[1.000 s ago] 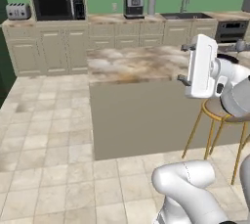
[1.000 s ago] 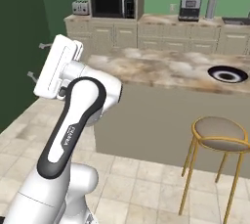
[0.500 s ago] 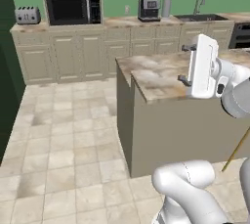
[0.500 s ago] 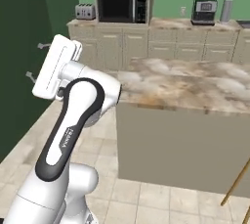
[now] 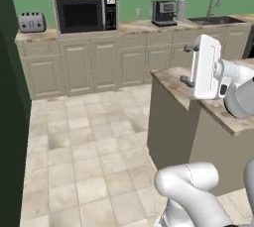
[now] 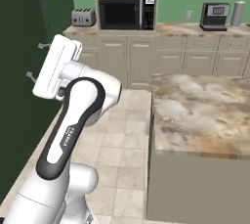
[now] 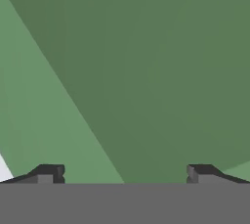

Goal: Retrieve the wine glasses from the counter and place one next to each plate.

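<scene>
The wine glasses and the plates are out of view. The counter runs along the back wall, a tan marbled top over beige cabinet doors. My gripper is held high, level with the white hand, pointing left toward the dark green wall. Its fingers stand wide apart, open, with nothing between them. In the hand view the gripper faces plain green wall, both dark tips at the bottom.
The marbled island stands close on the right. On the back counter are a toaster, a microwave, a coffee machine and a sink faucet. Tiled floor lies open ahead.
The whole picture has shifted: the base has moved and the island has slid to the right, with the stool and a plate leaving view. The arm keeps its pose, jaws still open.
</scene>
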Tool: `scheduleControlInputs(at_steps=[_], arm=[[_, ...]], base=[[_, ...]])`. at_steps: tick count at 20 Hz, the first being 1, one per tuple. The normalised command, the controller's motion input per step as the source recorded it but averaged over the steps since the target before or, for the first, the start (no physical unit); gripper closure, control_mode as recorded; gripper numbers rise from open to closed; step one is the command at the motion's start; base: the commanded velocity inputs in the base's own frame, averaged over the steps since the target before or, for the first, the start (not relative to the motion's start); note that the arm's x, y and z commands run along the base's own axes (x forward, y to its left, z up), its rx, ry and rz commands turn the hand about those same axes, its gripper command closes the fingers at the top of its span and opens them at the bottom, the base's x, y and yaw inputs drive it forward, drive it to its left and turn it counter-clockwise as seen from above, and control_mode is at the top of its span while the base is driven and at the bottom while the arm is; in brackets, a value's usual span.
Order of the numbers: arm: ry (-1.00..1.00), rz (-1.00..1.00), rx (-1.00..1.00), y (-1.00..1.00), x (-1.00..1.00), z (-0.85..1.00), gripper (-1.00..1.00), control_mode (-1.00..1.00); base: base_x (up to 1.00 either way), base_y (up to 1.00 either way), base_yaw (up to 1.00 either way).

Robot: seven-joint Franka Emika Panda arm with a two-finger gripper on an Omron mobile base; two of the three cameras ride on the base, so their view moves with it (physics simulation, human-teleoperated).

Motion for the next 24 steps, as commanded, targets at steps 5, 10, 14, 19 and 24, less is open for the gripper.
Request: scheduleControlInputs(at_steps=[5, 10, 14, 19, 24], arm=[[0.00, 0.00, 0.00, 0.00, 0.00, 0.00, -1.00, 1.00], [0.00, 0.00, 0.00, 0.00, 0.00, 0.00, -1.00, 1.00], [0.00, 0.00, 0.00, 0.00, 0.00, 0.00, -1.00, 1.00], [0.00, 0.00, 0.00, 0.00, 0.00, 0.00, -1.00, 1.00], [0.00, 0.00, 0.00, 0.00, 0.00, 0.00, -1.00, 1.00]], base=[[1.00, 1.00, -0.31], [1.00, 1.00, -0.39], [1.00, 0.98, -0.48], [1.00, 0.99, -0.47], [1.00, 1.00, -0.46]])
